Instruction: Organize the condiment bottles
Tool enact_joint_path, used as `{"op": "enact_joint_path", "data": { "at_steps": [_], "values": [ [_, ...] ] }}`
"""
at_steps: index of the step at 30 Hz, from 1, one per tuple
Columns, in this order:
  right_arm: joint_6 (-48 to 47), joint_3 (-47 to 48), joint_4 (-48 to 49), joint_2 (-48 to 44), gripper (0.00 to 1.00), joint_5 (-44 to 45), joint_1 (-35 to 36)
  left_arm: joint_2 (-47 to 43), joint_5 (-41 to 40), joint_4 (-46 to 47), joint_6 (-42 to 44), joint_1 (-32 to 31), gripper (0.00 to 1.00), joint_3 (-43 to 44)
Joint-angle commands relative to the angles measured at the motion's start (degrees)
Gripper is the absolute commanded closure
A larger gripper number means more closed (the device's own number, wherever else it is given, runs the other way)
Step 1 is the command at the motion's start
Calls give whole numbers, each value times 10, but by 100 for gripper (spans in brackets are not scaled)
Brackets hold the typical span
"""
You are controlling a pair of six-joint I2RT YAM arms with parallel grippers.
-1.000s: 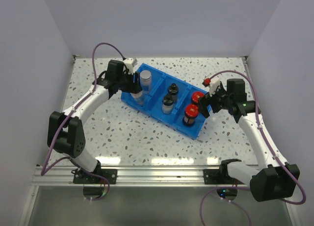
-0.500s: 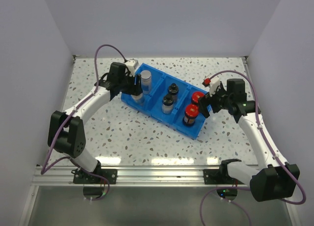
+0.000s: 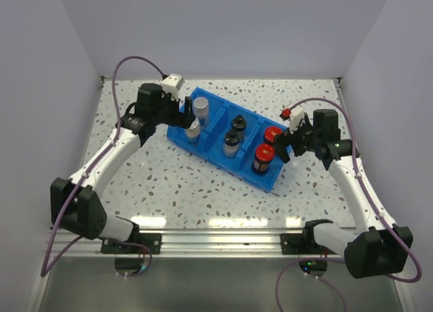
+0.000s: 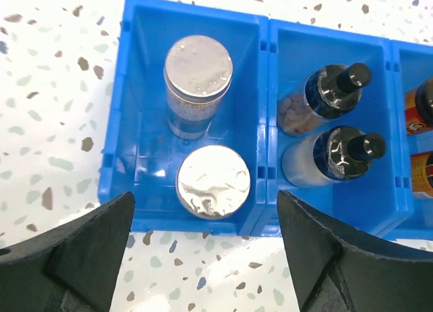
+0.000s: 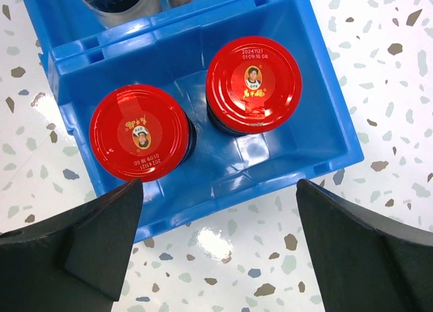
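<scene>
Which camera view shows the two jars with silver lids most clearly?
The left wrist view: both silver-lidded jars stand large and unobstructed in the end compartment of the blue bin. The top external view shows them small. The right wrist view does not show them.

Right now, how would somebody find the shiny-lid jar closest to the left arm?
Find the blue bin on the speckled table and look in its end compartment nearest the left arm, which holds two silver-lidded jars. Pick the near jar, beside the wall facing the left fingers; the other jar stands behind it, deeper in.
</scene>
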Motion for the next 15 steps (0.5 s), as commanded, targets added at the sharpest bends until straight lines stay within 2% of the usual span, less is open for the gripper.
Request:
{"op": "enact_joint_path", "data": {
  "at_steps": [1,4,6,10,14,15],
  "values": [
    [1,-10,36,-26,1,13,-9,-97,-53,36,17,1,9,-35],
    [27,-18,63,-49,1,20,-30,-191,-101,61,6,16,0,-109],
    [60,-20,78,-71,1,26,-48,-266,-144,84,0,33,0,-174],
    [121,-22,117,-108,2,66,-63,-368,-279,96,-21,45,0,-255],
    [182,-23,139,-143,1,159,-63,-428,-349,89,-22,47,0,-299],
    [203,-28,147,-155,2,212,-63,-440,-360,88,-19,47,0,-312]
  ]
}}
